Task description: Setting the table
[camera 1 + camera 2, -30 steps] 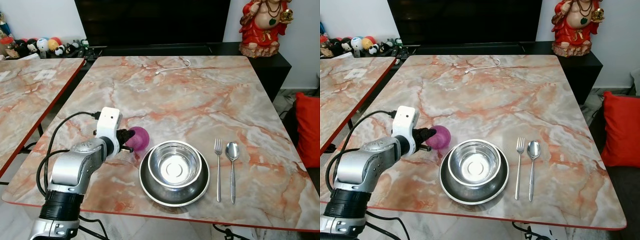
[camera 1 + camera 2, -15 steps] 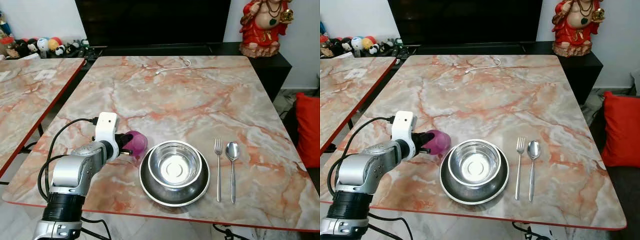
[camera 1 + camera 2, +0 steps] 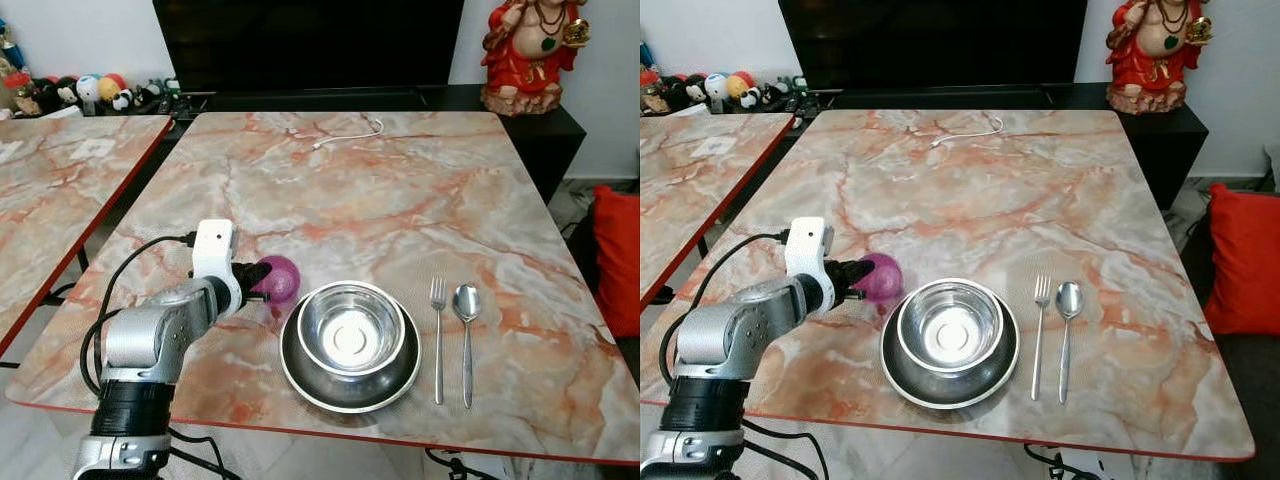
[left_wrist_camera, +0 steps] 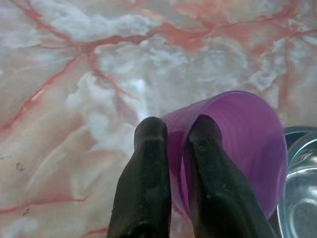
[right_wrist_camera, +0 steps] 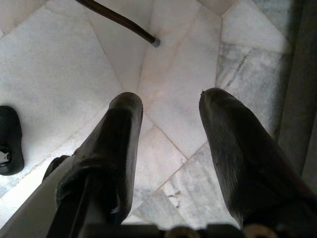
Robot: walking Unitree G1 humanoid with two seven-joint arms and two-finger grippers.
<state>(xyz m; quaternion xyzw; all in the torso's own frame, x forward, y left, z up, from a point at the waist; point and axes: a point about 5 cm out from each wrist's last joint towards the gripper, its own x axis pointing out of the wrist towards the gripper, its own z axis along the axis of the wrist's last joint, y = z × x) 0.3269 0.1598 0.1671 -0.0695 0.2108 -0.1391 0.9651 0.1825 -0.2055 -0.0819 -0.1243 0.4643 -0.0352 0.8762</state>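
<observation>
Marble counter [image 3: 380, 190], left gripper [image 4: 174, 133] clamped on purple cup's [image 3: 278, 278] rim.
Cup is held beside the steel bowl [image 3: 351, 330] on its plate [image 3: 300, 380]; fork [image 3: 437, 335] and spoon [image 3: 465, 335] lie right. Right gripper [image 5: 168, 106] spread apart above the floor [image 5: 64, 64].

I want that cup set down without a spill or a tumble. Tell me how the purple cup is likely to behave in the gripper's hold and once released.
The purple cup looks like thin plastic, so probably light. The left gripper pinches only its rim wall, one finger inside, so it may swing or slip. It is held tilted beside the steel bowl; released like this, it would likely tip and roll on the smooth marble table.
</observation>
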